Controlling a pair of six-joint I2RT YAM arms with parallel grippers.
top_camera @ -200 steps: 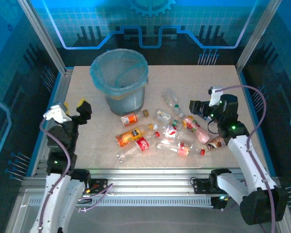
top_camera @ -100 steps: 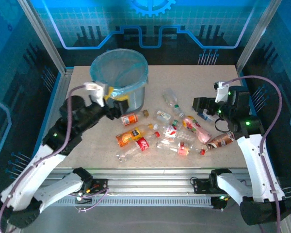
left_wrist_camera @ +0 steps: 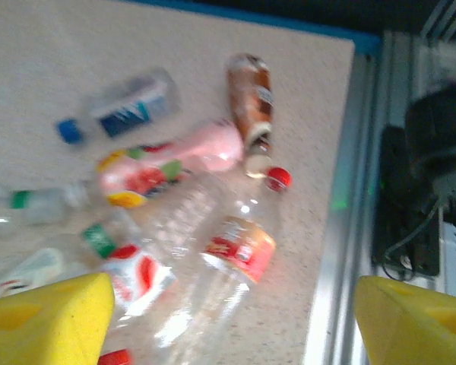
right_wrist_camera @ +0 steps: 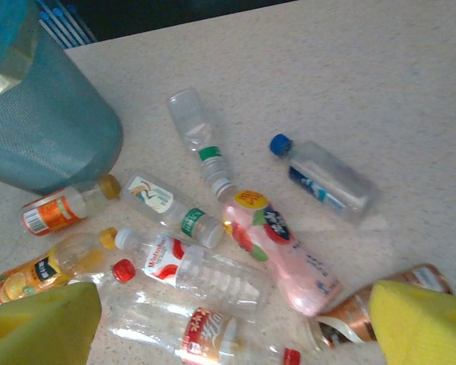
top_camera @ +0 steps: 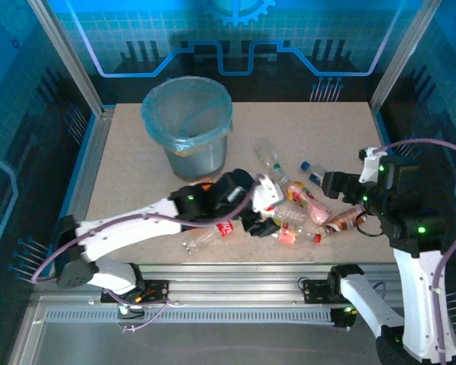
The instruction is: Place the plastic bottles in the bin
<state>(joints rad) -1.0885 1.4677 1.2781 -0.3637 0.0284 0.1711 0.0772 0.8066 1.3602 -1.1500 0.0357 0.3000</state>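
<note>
While both sets of jaws stand spread, left gripper [left_wrist_camera: 232, 323] sits nearest: red-capped clear bottle [left_wrist_camera: 232, 251] lies just ahead between its fingers, axis diagonal; right gripper [right_wrist_camera: 228, 327] right of bottle pile [top_camera: 308, 211]; bin [top_camera: 190, 156] far-left.

Overhead, two close wrist views, shared bottles [top_camera: 310, 205]

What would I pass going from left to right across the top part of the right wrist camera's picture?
bin → clear bottle with a green band → blue-capped bottle
</note>
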